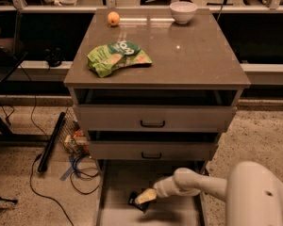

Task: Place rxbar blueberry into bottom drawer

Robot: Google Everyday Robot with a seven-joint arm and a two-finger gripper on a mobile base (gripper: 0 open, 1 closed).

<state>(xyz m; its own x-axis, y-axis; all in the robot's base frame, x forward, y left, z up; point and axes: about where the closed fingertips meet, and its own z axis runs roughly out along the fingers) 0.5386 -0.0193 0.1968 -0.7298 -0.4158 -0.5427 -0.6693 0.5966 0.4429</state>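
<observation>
Gripper reaches in from the right, low inside the bottom drawer, its tip right by the rxbar blueberry; whether it is clamped on the bar, only touching it or just clear of it I cannot tell. The small flat bar in its dark wrapper lies just left of and below the tip, seemingly slanted across the drawer's plain smooth floor, with a crinkled green snack bag well apart on the cabinet top

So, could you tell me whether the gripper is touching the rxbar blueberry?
I cannot tell. The camera view shows the gripper right by the rxbar blueberry inside the bottom drawer, but not whether it is clamped on the bar, only touching it or just clear of it.
</observation>
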